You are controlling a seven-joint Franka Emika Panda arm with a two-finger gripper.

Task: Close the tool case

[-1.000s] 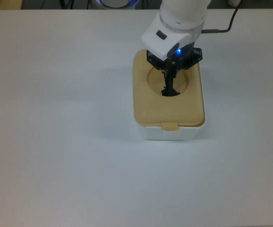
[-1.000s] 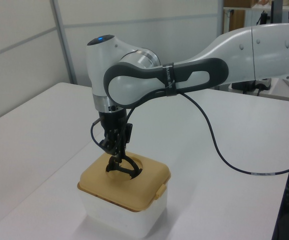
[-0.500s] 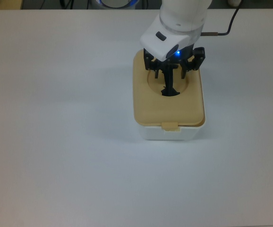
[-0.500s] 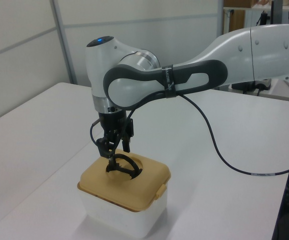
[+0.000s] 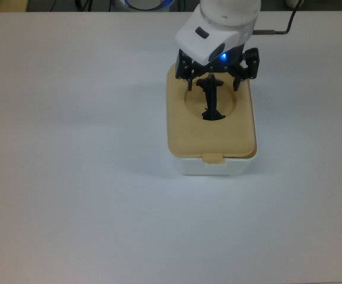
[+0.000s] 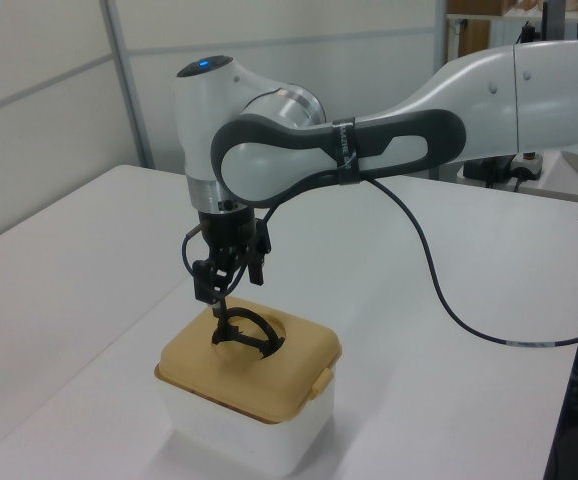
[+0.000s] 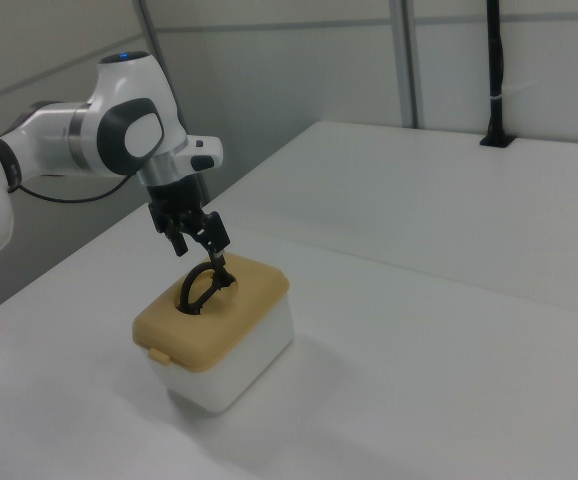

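White counter carries the tool case [image 5: 212, 163]; its rigid, probably light lid [image 5: 194, 133] offers the black handle [image 5: 212, 100], below the gripper's [image 5: 217, 78] spread jaws.

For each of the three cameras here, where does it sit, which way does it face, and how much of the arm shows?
Top view: overhead, looking straight down on the table; only the wrist and open gripper show, above the lid.
Left view: raised at one side of the table, looking across it; wrist and forearm show.
Right view: raised at the other side, looking down across the table; wrist and upper links show.
Shared: all three show the tool case with the black handle standing in the lid's recess.
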